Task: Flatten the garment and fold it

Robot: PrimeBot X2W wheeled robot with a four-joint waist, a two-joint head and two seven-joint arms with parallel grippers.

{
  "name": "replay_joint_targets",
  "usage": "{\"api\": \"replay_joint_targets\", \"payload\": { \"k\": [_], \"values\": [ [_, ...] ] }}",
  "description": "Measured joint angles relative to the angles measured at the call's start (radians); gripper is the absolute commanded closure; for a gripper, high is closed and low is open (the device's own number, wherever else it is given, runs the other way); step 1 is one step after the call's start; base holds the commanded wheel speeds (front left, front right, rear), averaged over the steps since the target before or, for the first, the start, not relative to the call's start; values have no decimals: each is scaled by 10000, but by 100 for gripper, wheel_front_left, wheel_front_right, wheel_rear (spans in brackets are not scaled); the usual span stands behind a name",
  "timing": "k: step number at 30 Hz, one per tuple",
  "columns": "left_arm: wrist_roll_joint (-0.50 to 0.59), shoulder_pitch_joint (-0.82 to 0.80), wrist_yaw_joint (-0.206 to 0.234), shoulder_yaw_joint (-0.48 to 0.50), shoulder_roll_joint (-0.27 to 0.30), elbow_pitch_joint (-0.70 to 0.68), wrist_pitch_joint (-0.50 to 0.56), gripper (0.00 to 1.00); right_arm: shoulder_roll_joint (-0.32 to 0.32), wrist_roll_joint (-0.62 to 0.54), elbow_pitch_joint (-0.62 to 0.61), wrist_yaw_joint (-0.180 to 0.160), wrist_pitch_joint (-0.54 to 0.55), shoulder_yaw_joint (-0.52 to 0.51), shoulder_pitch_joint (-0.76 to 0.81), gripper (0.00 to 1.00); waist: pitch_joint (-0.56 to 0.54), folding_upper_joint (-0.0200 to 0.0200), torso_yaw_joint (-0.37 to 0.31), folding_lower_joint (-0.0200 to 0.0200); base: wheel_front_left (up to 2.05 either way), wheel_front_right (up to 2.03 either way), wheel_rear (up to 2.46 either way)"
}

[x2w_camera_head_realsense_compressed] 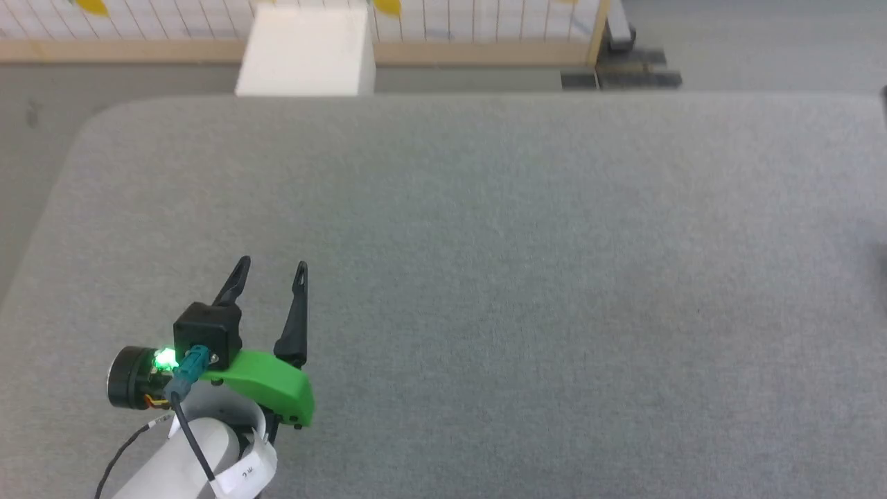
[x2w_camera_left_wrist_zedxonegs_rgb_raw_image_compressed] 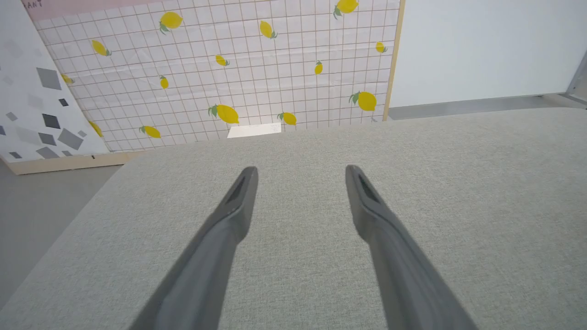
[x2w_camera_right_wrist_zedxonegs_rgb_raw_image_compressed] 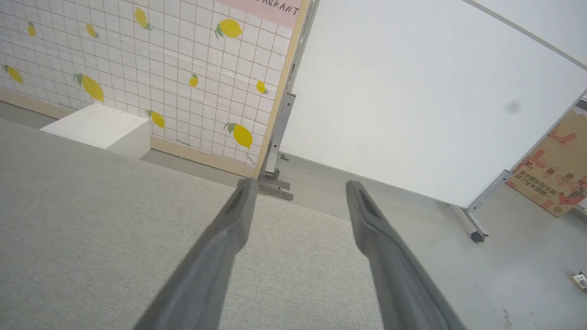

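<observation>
Grey table [x2w_camera_head_realsense_compressed: 499, 291] runs off-frame; left tool [x2w_camera_head_realsense_compressed: 271, 265] and right tool [x2w_camera_right_wrist_zedxonegs_rgb_raw_image_compressed: 298, 183] gape empty

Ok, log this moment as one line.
left gripper: open, empty, over grey padded surface | right gripper: open, empty, pointing past surface's edge | white block: beyond far edge

Pink strip [x2w_camera_right_wrist_zedxonegs_rgb_raw_image_compressed: 270, 7] atop lemon panel [x2w_camera_right_wrist_zedxonegs_rgb_raw_image_compressed: 183, 68], right wrist view: dark hand-drawn capitals cut by the frame edge, "…URANT" legible. Left wrist view, pink strip at top left [x2w_camera_left_wrist_zedxonegs_rgb_raw_image_compressed: 69, 7]: "…ANT" only. Box [x2w_camera_right_wrist_zedxonegs_rgb_raw_image_compressed: 552, 169] beside whiteboard [x2w_camera_right_wrist_zedxonegs_rgb_raw_image_compressed: 412, 91]: line of dark Chinese characters among red prints, too small to read. White tag [x2w_camera_head_realsense_compressed: 246, 471] on the wrist behind left gripper [x2w_camera_head_realsense_compressed: 271, 263]: small dark scribble, illegible
</observation>
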Motion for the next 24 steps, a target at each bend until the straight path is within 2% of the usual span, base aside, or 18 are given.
{"api": "replay_joint_targets", "payload": {
  "k": [1,7,12,19,24],
  "values": [
    [0,51,100,0,52,-21,73,0,443,86,-552,-2,-155,-410,559,0,-384,0,92,0,0,0,0],
    [-81,368,495,146,140,-121,161,0,1572,-186,-1774,-2,-690,-1319,2201,0,-896,0,266,0,0,0,0],
    [-92,563,527,138,245,-265,171,0,2800,-855,-2955,-4,-899,-2476,3788,0,-1138,0,363,0,0,0,0],
    [-290,916,468,111,307,-349,180,0,4719,-1570,-4690,-4,-500,-3149,6049,0,-1263,0,383,0,0,0,0],
    [-401,1070,445,75,305,-314,380,0,5461,-2366,-5465,-2,-337,-3371,7092,0,-1249,0,414,0,0,0,0]
  ]
}}
